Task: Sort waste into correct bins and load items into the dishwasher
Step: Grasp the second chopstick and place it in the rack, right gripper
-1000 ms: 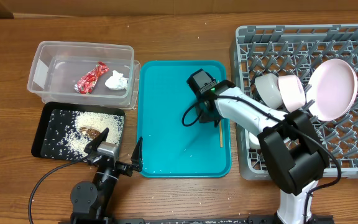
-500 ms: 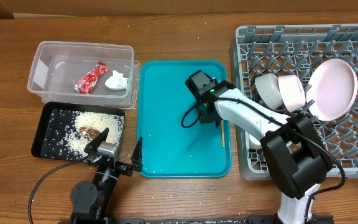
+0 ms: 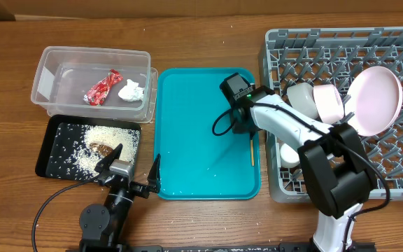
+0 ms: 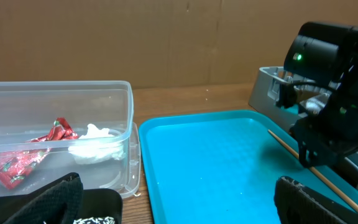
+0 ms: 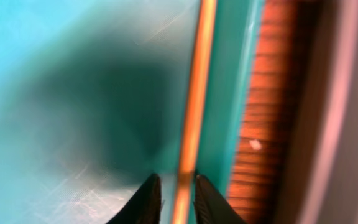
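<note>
Item: chopstick (image 5: 194, 93), flush against teal tray (image 5: 235, 74) wall. My right hand (image 5: 176, 190) straddles it, fingers close; clamped or not, cannot tell. Risk: wall blocks one finger, stick rolls free.

Wooden table (image 3: 201, 42) carries clear tub (image 3: 93, 50), black tray (image 3: 40, 157), teal tray (image 3: 187, 126), grey rack (image 3: 341, 32).

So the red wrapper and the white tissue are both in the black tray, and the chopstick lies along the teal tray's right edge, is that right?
Not quite: the red wrapper and the white tissue are in the clear plastic tub, as the overhead view shows; the black tray holds rice. The chopstick does lie along the teal tray's right edge.
</note>
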Action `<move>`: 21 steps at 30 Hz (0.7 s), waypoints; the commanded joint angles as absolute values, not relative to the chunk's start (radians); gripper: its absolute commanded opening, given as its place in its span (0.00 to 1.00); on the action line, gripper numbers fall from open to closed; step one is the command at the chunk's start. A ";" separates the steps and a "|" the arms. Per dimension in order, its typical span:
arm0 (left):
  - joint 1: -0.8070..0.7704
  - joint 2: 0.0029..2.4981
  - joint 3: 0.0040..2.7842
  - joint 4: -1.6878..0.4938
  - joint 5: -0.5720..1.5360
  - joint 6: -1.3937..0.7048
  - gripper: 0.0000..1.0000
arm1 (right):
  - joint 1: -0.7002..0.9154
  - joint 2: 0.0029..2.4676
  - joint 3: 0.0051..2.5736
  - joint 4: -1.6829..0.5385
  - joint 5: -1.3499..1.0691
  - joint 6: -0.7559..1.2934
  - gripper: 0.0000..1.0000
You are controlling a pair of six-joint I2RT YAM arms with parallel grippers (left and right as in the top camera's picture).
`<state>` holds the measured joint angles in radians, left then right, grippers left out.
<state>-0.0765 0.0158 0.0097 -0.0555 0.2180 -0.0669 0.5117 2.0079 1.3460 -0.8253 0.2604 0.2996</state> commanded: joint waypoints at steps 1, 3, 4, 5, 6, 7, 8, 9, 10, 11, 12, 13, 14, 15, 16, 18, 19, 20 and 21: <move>-0.071 0.004 0.005 -0.053 0.233 -0.048 1.00 | 0.528 2.039 1.341 -0.825 0.160 0.307 0.20; -0.071 0.004 0.005 -0.053 0.233 -0.048 1.00 | 0.534 2.039 1.341 -0.828 0.125 0.307 0.20; -0.071 0.004 0.005 -0.053 0.233 -0.048 1.00 | 0.538 2.039 1.341 -0.830 0.099 0.307 0.20; -0.071 0.004 0.005 -0.053 0.233 -0.048 1.00 | 0.541 2.039 1.341 -0.832 0.073 0.307 0.20; -0.071 0.004 0.005 -0.053 0.233 -0.048 1.00 | 0.544 2.039 1.341 -0.832 0.049 0.307 0.20; -0.071 0.004 0.005 -0.053 0.233 -0.048 1.00 | 0.546 2.039 1.341 -0.833 0.039 0.307 0.16; -0.071 0.004 0.005 -0.053 0.233 -0.048 1.00 | 0.548 2.039 1.341 -0.833 0.039 0.307 0.10; -0.071 0.004 0.005 -0.053 0.233 -0.048 1.00 | 0.550 2.037 1.341 -0.833 0.044 0.307 0.04; -0.071 0.004 0.005 -0.053 0.233 -0.048 1.00 | 0.551 2.035 1.342 -0.833 0.050 0.308 0.04; -0.071 0.004 0.005 -0.053 0.233 -0.048 1.00 | 0.550 2.030 1.344 -0.833 0.050 0.307 0.04; -0.071 0.004 0.005 -0.053 0.233 -0.048 1.00 | 0.550 2.021 1.346 -0.837 0.050 0.308 0.04; -0.071 0.004 0.005 -0.053 0.233 -0.048 1.00 | 0.550 2.008 1.353 -0.844 0.050 0.308 0.04; -0.071 0.004 0.005 -0.053 0.233 -0.048 1.00 | 0.550 1.981 1.368 -0.857 0.050 0.308 0.04; -0.071 0.004 0.005 -0.053 0.233 -0.048 1.00 | 0.550 1.960 1.380 -0.867 0.051 0.308 0.04; -0.071 0.004 0.005 -0.053 0.233 -0.048 1.00 | 0.550 1.931 1.394 -0.877 0.050 0.308 0.04; -0.071 0.004 0.005 -0.053 0.233 -0.048 1.00 | 0.547 1.829 1.435 -0.902 0.081 0.308 0.04; -0.071 0.004 0.005 -0.053 0.233 -0.048 1.00 | 0.543 1.789 1.451 -0.910 0.111 0.308 0.04; -0.071 0.004 0.005 -0.053 0.233 -0.048 1.00 | 0.537 1.748 1.465 -0.915 0.150 0.307 0.04; -0.071 0.004 0.005 -0.053 0.233 -0.048 1.00 | 0.530 1.712 1.473 -0.915 0.194 0.307 0.04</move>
<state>-0.0765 0.0154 0.0097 -0.0555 0.2180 -0.0669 0.5434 1.9007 1.3815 -0.9184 0.0875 0.3035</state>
